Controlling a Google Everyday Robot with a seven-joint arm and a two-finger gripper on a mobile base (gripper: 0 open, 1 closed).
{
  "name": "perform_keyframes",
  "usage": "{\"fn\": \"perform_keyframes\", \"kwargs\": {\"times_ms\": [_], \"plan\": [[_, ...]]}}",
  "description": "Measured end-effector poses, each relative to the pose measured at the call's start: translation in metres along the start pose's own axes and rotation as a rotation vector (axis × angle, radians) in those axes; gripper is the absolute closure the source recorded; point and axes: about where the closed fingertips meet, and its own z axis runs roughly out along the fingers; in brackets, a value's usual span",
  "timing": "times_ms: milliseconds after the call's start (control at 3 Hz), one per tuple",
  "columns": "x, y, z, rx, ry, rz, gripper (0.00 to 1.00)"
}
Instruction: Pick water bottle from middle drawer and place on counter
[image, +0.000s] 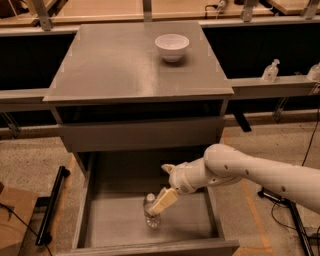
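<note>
Clear water bottle (150, 219) upright beside jaws

Smooth plastic end effector (163, 202) at clear-plastic water bottle (152, 220).

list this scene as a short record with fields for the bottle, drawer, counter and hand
water bottle: upright on the drawer floor, near the front
middle drawer: pulled open below the counter
counter: bears a white bowl toward the back; no bottle on it
hand: down inside the drawer, against the bottle's upper part as seen from the camera
task status: bottle not yet lifted out
</note>
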Motion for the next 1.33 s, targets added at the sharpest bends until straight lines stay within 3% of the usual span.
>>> {"fn": "perform_keyframes", "kwargs": {"times_ms": [333, 1000, 1333], "plan": [[0.014, -0.017, 0.035, 0.019, 0.028, 0.005, 0.00], [0.051, -0.016, 0.077, 0.008, 0.052, 0.082, 0.00], [0.059, -0.009, 0.083, -0.005, 0.035, 0.121, 0.18]]}}
